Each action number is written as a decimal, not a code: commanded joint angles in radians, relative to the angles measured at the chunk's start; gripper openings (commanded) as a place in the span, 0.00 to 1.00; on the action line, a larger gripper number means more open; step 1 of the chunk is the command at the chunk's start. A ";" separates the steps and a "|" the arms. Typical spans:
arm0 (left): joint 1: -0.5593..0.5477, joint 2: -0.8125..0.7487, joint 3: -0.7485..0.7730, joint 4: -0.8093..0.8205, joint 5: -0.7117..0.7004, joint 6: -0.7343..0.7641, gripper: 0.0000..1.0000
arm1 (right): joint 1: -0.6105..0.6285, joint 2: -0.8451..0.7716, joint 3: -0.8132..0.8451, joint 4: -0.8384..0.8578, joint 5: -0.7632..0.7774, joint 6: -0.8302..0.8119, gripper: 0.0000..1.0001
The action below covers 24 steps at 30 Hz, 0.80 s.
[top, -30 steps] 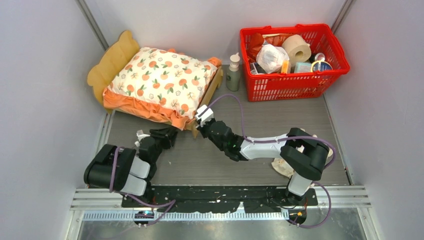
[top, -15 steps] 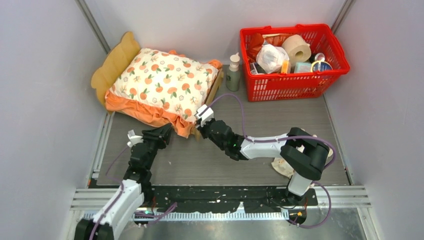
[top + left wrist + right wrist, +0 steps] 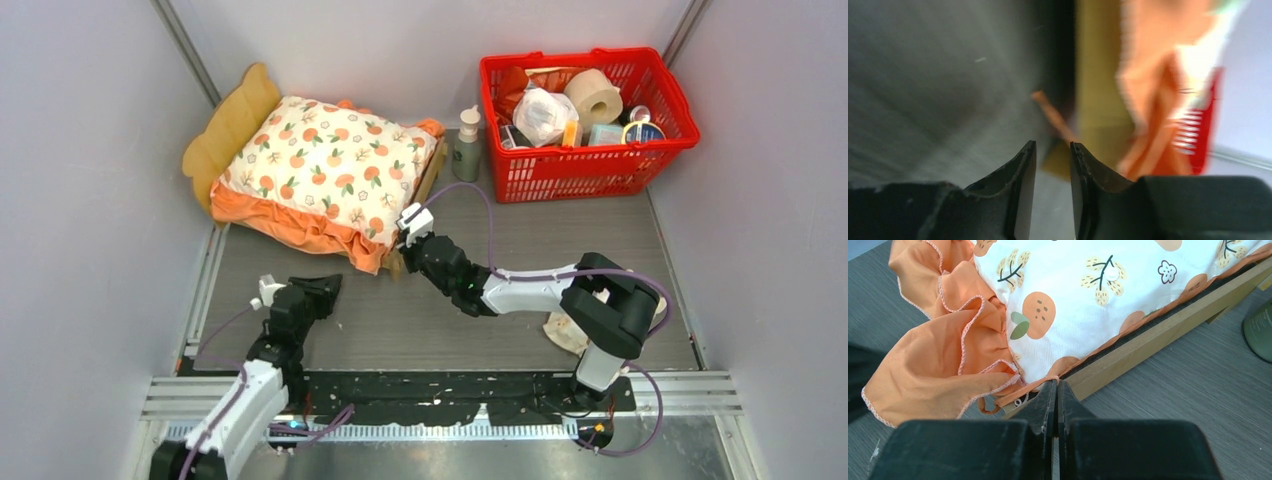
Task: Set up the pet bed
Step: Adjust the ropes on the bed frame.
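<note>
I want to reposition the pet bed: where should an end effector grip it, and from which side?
I would grip the pet bed by the bare wooden rail facing the green bottle, approaching from that side. It is a thin, straight, uncovered edge; the cushion drapes its orange ruffle over the near edge.

The cushion is lying on the pet bed, far left; a bottle is standing between it and the basket.
</note>
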 commanded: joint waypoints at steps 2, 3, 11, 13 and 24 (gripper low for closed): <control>-0.019 0.389 -0.048 0.337 0.141 0.038 0.30 | -0.011 0.000 0.054 0.024 0.024 0.033 0.05; -0.036 0.424 -0.073 0.410 0.131 0.014 0.31 | -0.012 0.002 0.057 0.022 0.022 0.034 0.05; -0.061 0.443 -0.083 0.480 0.060 0.039 0.51 | -0.014 -0.003 0.055 0.034 0.008 0.044 0.05; -0.061 0.442 -0.102 0.504 0.043 0.006 0.46 | -0.014 -0.006 0.052 0.041 0.007 0.043 0.05; -0.076 0.609 -0.097 0.644 0.040 -0.186 0.44 | -0.014 -0.015 0.042 0.057 0.009 0.032 0.05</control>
